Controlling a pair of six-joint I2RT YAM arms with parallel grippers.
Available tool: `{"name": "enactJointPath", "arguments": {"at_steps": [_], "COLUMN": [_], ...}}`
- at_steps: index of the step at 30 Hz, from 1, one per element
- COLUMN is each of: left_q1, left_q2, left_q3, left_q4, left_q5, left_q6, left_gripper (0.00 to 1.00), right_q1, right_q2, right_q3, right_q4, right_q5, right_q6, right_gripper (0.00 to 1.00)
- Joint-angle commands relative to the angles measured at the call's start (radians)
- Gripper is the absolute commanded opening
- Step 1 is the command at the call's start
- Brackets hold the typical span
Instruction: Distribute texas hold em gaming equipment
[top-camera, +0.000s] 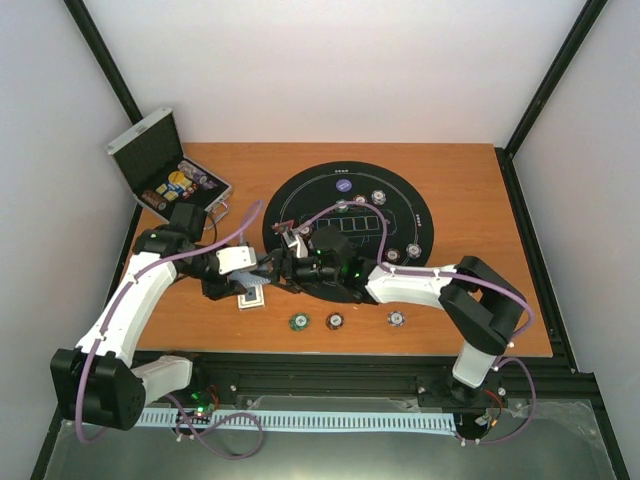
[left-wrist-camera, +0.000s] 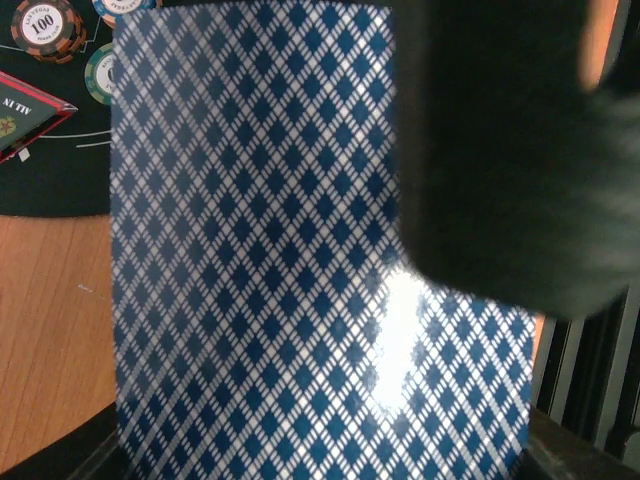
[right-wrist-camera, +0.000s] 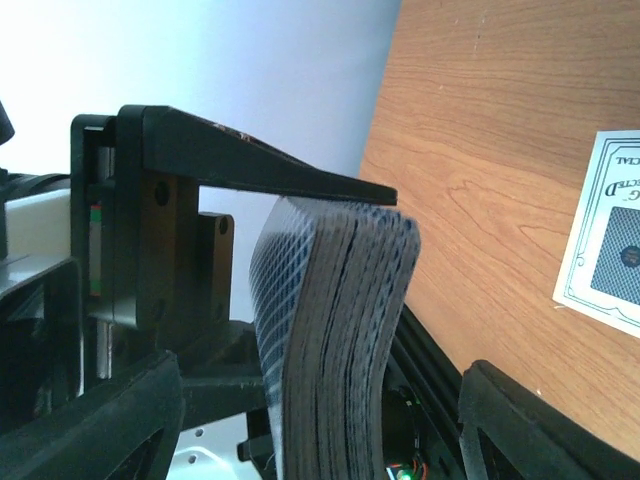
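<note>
— What's happening with the deck (left-wrist-camera: 280, 280)?
— The left gripper (top-camera: 241, 278) is clamping it above the table (top-camera: 470, 300), beside the black mat (top-camera: 400, 205). The right gripper (top-camera: 288, 263) is standing open around its edge.
— Next?
— Probably passing the whole deck from the left gripper to the right.

Top view light: bright, even light is falling from above.
Shadows: only faint, soft ones are lying on the table (top-camera: 470, 200).
Glare: a white hotspot is blooming on the card deck (left-wrist-camera: 250, 250) in the left wrist view.
Blur: a black shape (left-wrist-camera: 500, 150) at that view's upper right is smearing out of focus.
Right wrist view: the upper left is washing out to white.
</note>
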Motion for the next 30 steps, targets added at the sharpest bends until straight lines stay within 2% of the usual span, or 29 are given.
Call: {"name": "enactJointPath", "arguments": {"at_steps": [1,5,10,13,16,17,18,20,21,22,23,30], "left_q1": [-0.008,-0.008,-0.009,-0.009,-0.010,-0.010,-0.010,-0.009,-0.010,-0.009,-0.009,-0.011], "left_q2": [-0.032,-0.035,-0.036,-0.034,-0.038,-0.042,-0.047,-0.055,-0.060,-0.065,-0.069,-0.058], "left_q3": [0.041,0.043,0.040,0.042,0.040,0.040,0.039,0.037,0.035,0.033,0.029,-0.007], "left_q4": [-0.025,-0.032,-0.031,-0.032,-0.033,-0.036,-0.044,-0.069,-0.077,-0.080,-0.082,-0.073], "left_q5": [0.042,0.044,0.044,0.045,0.049,0.056,0.068,0.088,0.096,0.103,0.108,0.109], "left_q6": [-0.001,0.002,0.005,0.006,0.012,0.018,0.025,0.044,0.047,0.049,0.052,0.088], "left_gripper": [0.04,0.04,0.04,0.04,0.07,0.13,0.30,0.75,0.87,0.96,0.99,1.00], "right_q1": [0.014,0.022,0.028,0.029,0.029,0.029,0.029,0.029,0.029,0.030,0.030,0.043], "right_q2": [0.035,0.067,0.093,0.100,0.108,0.108,0.109,0.110,0.109,0.108,0.104,0.096], "right_q3": [0.044,0.071,0.070,0.062,0.051,0.051,0.049,0.048,0.046,0.043,0.038,0.048], "right_q4": [0.069,0.093,0.126,0.125,0.141,0.145,0.146,0.151,0.155,0.169,0.176,0.182], "right_q5": [-0.007,-0.020,-0.023,-0.022,-0.025,-0.024,-0.024,-0.026,-0.031,-0.033,-0.035,-0.056], "right_q6": [0.031,0.050,0.080,0.093,0.106,0.107,0.109,0.108,0.109,0.115,0.117,0.115], "right_gripper": [0.74,0.69,0.57,0.43,0.25,0.20,0.16,0.14,0.14,0.14,0.14,0.13]}}
